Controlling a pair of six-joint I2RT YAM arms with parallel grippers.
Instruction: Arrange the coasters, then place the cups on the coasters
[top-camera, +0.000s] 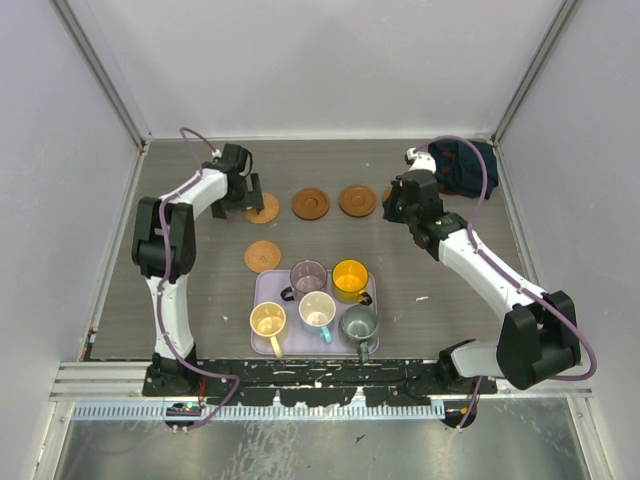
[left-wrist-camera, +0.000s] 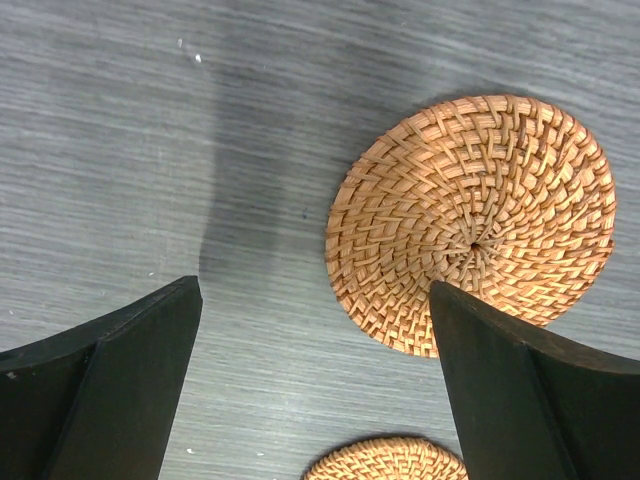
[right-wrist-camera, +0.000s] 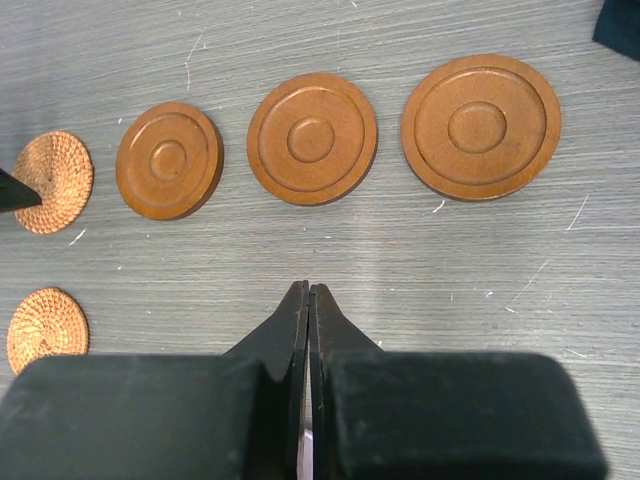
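Observation:
Three wooden coasters (right-wrist-camera: 168, 160) (right-wrist-camera: 312, 138) (right-wrist-camera: 480, 126) lie in a row at the back, with a woven coaster (left-wrist-camera: 470, 220) at the row's left end. A second woven coaster (top-camera: 262, 256) lies nearer the tray. My left gripper (left-wrist-camera: 312, 300) hangs open just over the table, its right finger overlapping the woven coaster's edge, holding nothing. My right gripper (right-wrist-camera: 309, 290) is shut and empty, just in front of the wooden row. The cups stand on the tray: purple (top-camera: 308, 275), yellow-orange (top-camera: 350, 278), cream-yellow (top-camera: 268, 320), white with a blue handle (top-camera: 318, 311), grey-green (top-camera: 358, 322).
The lavender tray (top-camera: 268, 292) sits at the front centre between the arm bases. A dark folded cloth (top-camera: 465, 165) lies in the back right corner behind the right arm. White walls close the table on three sides.

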